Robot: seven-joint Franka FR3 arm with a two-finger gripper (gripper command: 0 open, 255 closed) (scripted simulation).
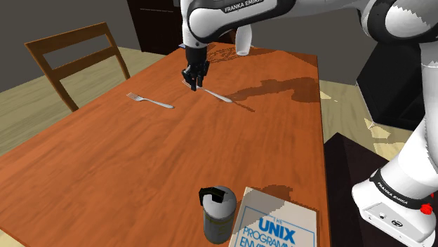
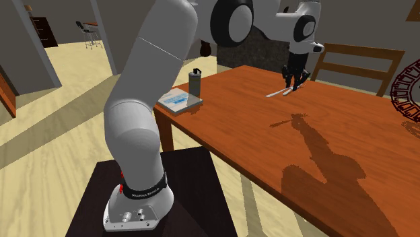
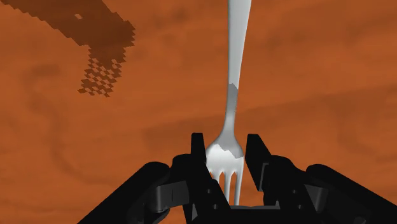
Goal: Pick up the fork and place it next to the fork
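We had the gripper (image 3: pixel 226 141) clamped round the tined end of a fork (image 3: pixel 233 76), handle sticking out, well apart from the second fork (image 1: pixel 150 100) lying flat on the table (image 1: pixel 175 165).

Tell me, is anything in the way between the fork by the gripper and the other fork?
Nothing visible is. Only bare table lies between the fork at the gripper and the other fork. The bottle and book sit elsewhere.
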